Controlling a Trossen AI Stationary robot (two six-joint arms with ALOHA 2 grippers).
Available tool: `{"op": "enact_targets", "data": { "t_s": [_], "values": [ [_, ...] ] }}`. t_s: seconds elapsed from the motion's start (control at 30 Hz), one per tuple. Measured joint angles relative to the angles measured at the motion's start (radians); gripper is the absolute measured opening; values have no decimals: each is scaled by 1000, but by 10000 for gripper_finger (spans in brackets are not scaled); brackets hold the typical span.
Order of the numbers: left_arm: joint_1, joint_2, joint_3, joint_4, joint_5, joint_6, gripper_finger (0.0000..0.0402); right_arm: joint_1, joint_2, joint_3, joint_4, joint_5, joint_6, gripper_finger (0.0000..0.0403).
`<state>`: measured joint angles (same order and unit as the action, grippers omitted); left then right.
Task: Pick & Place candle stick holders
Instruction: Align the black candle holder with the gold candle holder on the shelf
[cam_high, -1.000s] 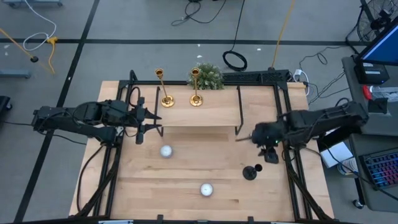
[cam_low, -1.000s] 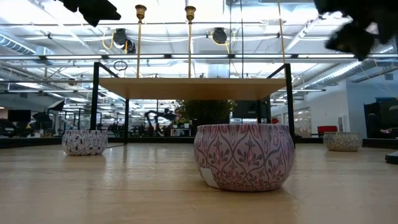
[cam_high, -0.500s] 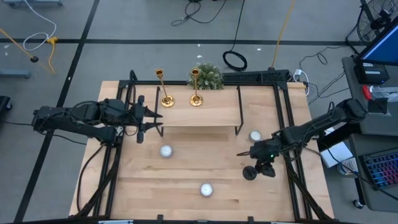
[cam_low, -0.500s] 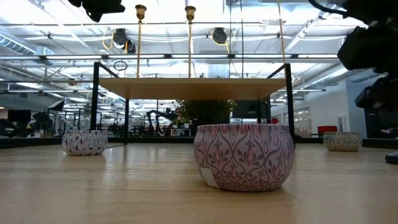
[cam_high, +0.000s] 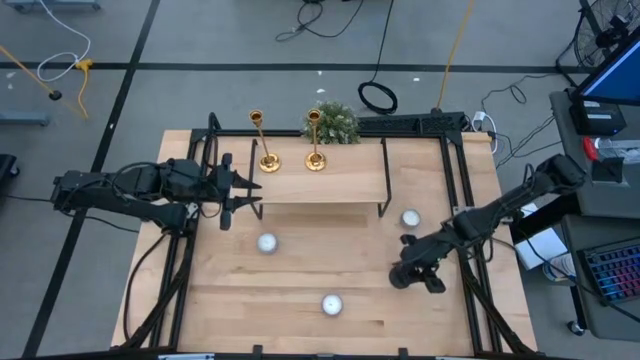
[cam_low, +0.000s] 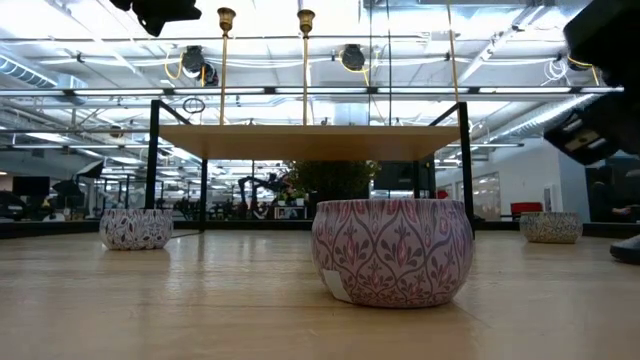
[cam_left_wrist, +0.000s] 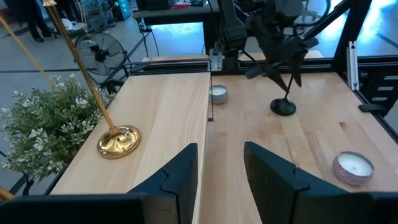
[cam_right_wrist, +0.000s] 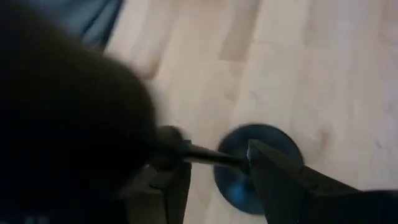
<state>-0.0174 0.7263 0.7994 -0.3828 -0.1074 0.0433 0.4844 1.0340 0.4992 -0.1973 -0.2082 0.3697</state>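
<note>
1. Leftmost, the left gripper (cam_high: 240, 193) is seen from overhead at the table's left side, level w/ the front edge of a raised wooden shelf (cam_high: 350, 175). Its fingers (cam_left_wrist: 186, 174) are parted w/ a narrow gap and nothing is held between them.
2. On the shelf's left part, two gold candle stick holders are stood upright, side by side but apart: one (cam_high: 268, 160) to the left, the other (cam_high: 315, 158) to its right. Just behind the 2nd, a small green plant (cam_high: 335, 122) is placed at the shelf's back edge.
3. On the wooden table (cam_high: 300, 280), three patterned candle tins are spread out: one (cam_high: 267, 242) in front of the shelf's left half, one (cam_high: 331, 304) near the front edge at centre, one (cam_high: 410, 218) beside the shelf's right leg.
4. Right of centre, the black candle stick holder (cam_left_wrist: 284, 106) is stood on its round base on the table top, near the 3rd tin.
5. The right gripper (cam_high: 415, 265) is lowered over that black holder. In its wrist view the slim stem is seen between the two fingers (cam_right_wrist: 273, 174), w/ the round base beyond them; whether the stem is actually gripped cannot be told.
</note>
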Motion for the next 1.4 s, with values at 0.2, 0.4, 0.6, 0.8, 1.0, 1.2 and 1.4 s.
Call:
{"op": "enact_targets", "data": {
  "t_s": [0.2, 0.4, 0.6, 0.8, 1.0, 1.2, 1.4],
  "values": [
    [0, 0, 0, 0, 0, 10, 136, 30, 0, 0, 20, 80, -32, 113],
    [0, 0, 0, -1, 0, 11, 136, 30, 0, 0, 27, 93, -100, 23],
    [0, 0, 0, -2, 0, 11, 136, 27, 1, -1, 131, 200, -100, 18],
    [0, 0, 0, -3, 0, 12, 136, -9, 1, -1, 398, 236, -245, 10],
    [0, 0, 0, -3, 0, 14, 136, -96, 0, -1, 654, 335, -278, 12],
    [0, 0, 0, -3, 0, 13, 136, -233, 0, 0, 803, 338, -394, 12],
    [0, 0, 0, -3, 1, 36, 136, -420, 0, 117, 722, 281, -394, 11]
  ]
}}
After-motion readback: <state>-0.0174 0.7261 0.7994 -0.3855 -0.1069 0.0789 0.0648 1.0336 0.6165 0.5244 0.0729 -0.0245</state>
